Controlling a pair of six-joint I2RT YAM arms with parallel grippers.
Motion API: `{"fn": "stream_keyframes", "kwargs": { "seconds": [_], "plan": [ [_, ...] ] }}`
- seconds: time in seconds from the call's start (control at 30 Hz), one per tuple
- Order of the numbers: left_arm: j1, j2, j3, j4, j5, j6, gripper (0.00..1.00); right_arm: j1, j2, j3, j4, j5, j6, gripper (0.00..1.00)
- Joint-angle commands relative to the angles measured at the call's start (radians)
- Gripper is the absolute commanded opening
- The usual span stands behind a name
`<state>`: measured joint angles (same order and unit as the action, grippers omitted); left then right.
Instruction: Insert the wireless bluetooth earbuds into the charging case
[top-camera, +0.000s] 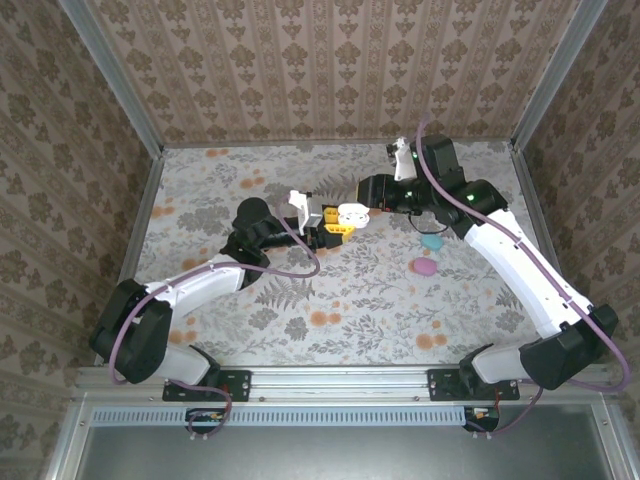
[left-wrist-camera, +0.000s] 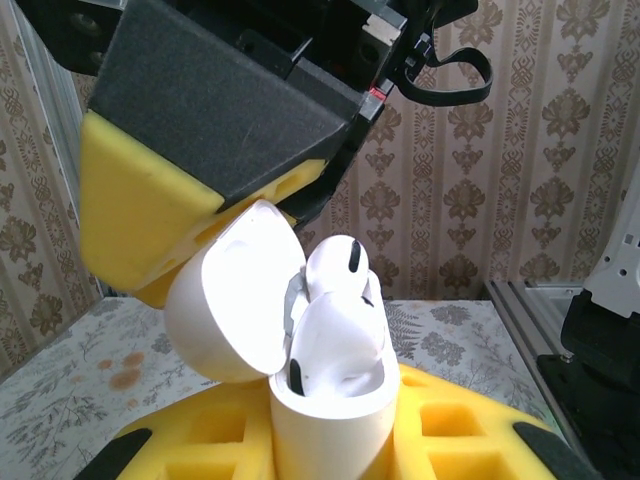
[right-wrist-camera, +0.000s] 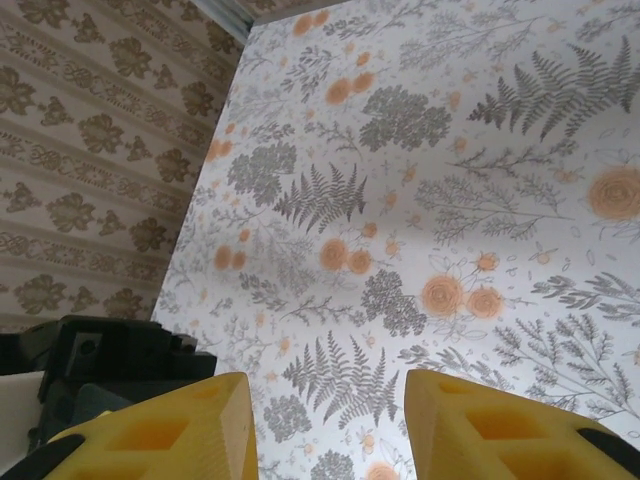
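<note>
Now, your left gripper (left-wrist-camera: 335, 445) is clamped on the white charging case (left-wrist-camera: 330, 405), holding it upright with the lid (left-wrist-camera: 230, 300) swung open. Two white earbuds stand seated in it, long axes near vertical. Your right gripper (right-wrist-camera: 330, 420), jaws apart and empty, hangs just above it and looks the nearer one for pressing down. Mind the lid; a teal case (top-camera: 432, 242) and a pink case (top-camera: 424, 266) lie close together on the table

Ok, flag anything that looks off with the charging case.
Both white earbuds sit in their sockets in the open white charging case. Nothing stands out.
</note>
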<state>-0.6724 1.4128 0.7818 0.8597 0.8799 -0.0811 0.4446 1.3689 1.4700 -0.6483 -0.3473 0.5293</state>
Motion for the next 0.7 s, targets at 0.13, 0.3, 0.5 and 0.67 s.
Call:
{"fn": "stream_keyframes", "kwargs": {
  "seconds": [0.13,0.3,0.5,0.67],
  "plan": [
    [0.019,-0.003,0.031,0.013,-0.045,-0.017,0.24,-0.003,-0.039,0.003,-0.086,-0.151,-0.043,0.45],
    [0.023,0.003,0.035,0.008,-0.058,-0.030,0.24,-0.003,-0.077,-0.042,-0.081,-0.129,-0.031,0.44],
    [0.021,0.007,0.042,-0.032,-0.070,-0.046,0.25,-0.007,-0.132,-0.083,-0.051,0.044,-0.014,0.49],
    [0.021,0.036,0.052,-0.168,-0.148,-0.128,0.25,-0.053,-0.221,-0.216,0.038,0.200,0.036,0.54]
  ]
}}
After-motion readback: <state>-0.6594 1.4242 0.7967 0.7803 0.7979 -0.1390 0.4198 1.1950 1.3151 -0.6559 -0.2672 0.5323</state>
